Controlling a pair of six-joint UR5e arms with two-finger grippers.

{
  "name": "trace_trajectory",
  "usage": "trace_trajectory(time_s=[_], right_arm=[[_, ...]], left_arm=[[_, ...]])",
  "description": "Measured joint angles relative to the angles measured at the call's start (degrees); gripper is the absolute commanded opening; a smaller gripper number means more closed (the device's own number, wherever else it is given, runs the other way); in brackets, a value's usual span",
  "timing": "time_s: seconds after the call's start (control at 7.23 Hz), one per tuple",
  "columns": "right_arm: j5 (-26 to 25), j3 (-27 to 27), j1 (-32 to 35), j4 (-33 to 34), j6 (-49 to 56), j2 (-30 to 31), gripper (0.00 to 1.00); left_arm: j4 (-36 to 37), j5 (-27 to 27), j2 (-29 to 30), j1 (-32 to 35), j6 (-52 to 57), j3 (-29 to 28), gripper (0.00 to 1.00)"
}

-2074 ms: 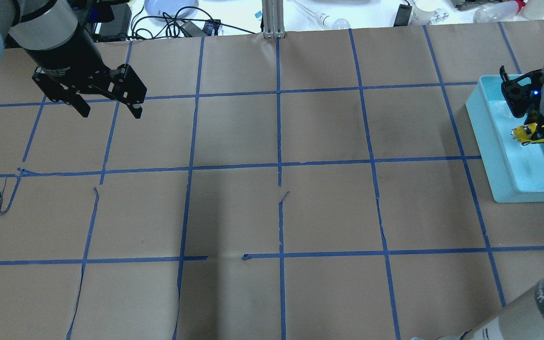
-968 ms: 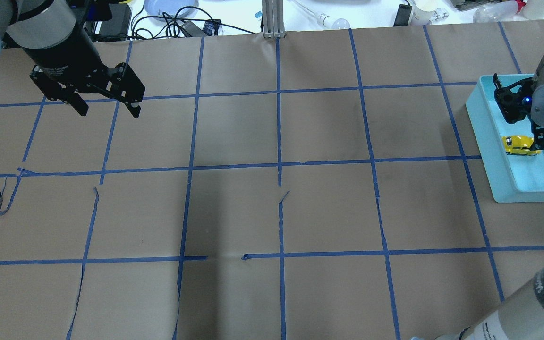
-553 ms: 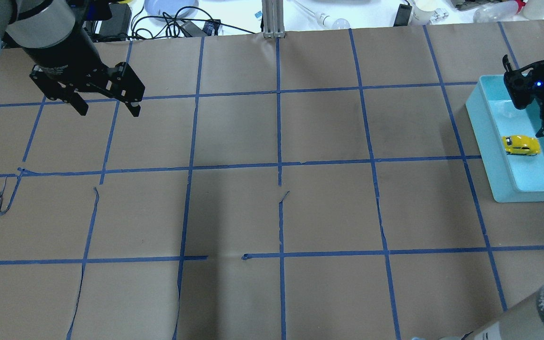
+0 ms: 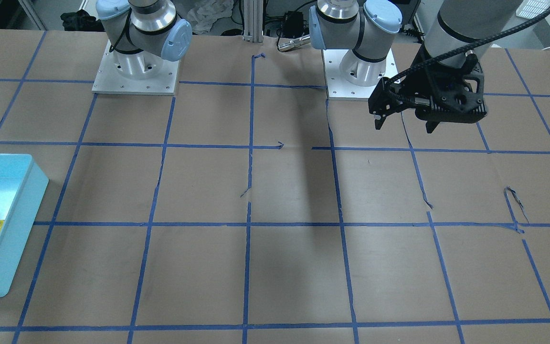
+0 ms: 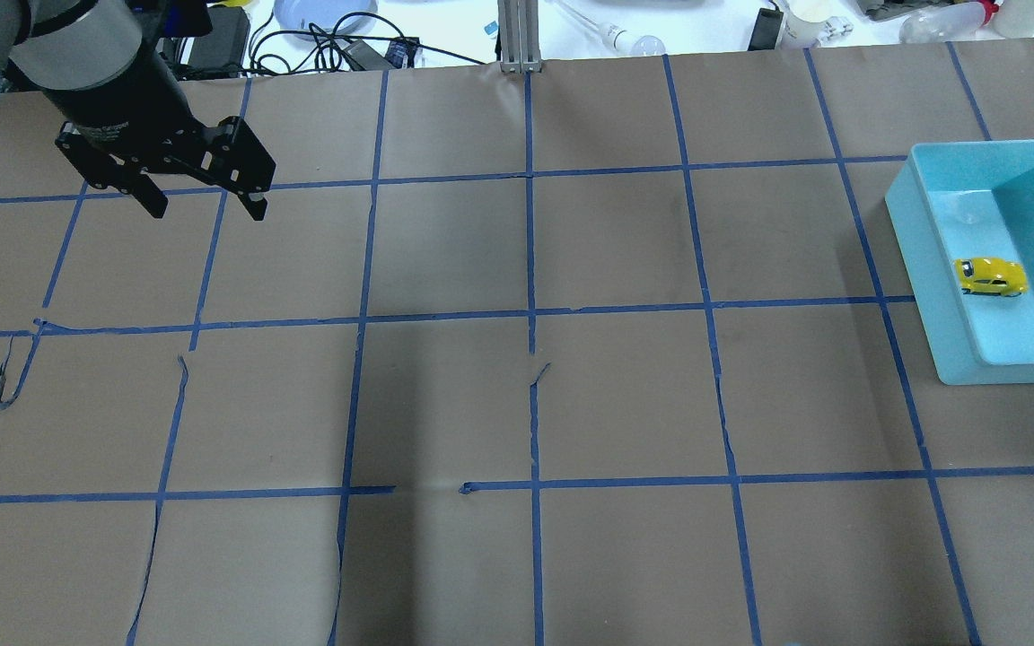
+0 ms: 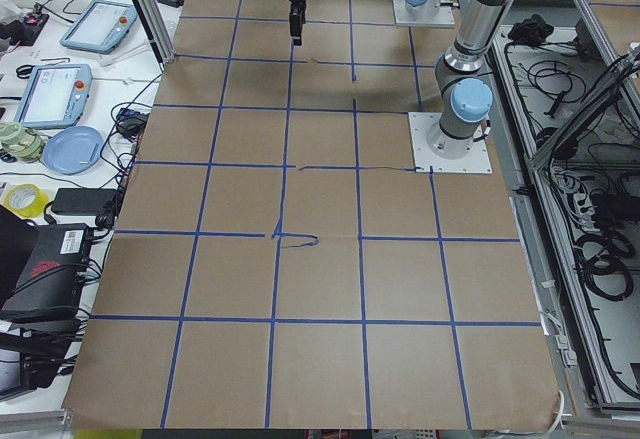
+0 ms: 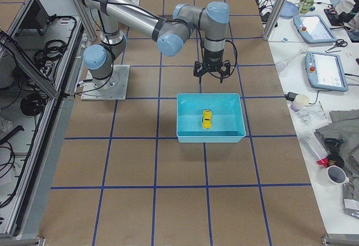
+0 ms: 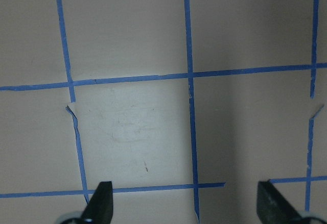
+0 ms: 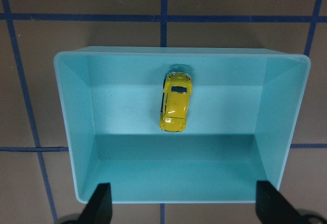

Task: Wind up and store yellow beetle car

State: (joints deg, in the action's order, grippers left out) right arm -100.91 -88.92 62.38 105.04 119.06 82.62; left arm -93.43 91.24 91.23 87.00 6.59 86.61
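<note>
right fingers, spread empty, have lifted away; yellow beetle car sits stored in the teal bin at the counter's right edge; left fingers spread.

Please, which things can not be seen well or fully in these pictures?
1. The yellow beetle car: its underside faces down in every view, so its winding cannot be judged.
2. The teal bin: the front-facing view's left edge cuts off part of it and of the car.
3. The right hand: the overhead view's top right corner cuts most of it off.
</note>
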Motion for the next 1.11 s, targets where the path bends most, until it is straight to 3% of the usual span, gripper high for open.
trace_trajectory(time_s=[0.55,0.83,1.11], right_arm=[[3.07,6.1,1.12,-9.32,-9.16,2.47,1.0],[5.26,6.39,6.3,-12.18,-23.04,2.96,1.0],[5.57,6.56,15.65,-13.52,-41.72,3.94,1.0]], left_arm=[[0.0,-0.05,-0.01,0.01,0.02,0.0,1.0],[0.02,-0.01,-0.07,-0.02,0.08,0.09,1.0],[0.49,-0.01,-0.04,-0.53,0.7,0.11,1.0]])
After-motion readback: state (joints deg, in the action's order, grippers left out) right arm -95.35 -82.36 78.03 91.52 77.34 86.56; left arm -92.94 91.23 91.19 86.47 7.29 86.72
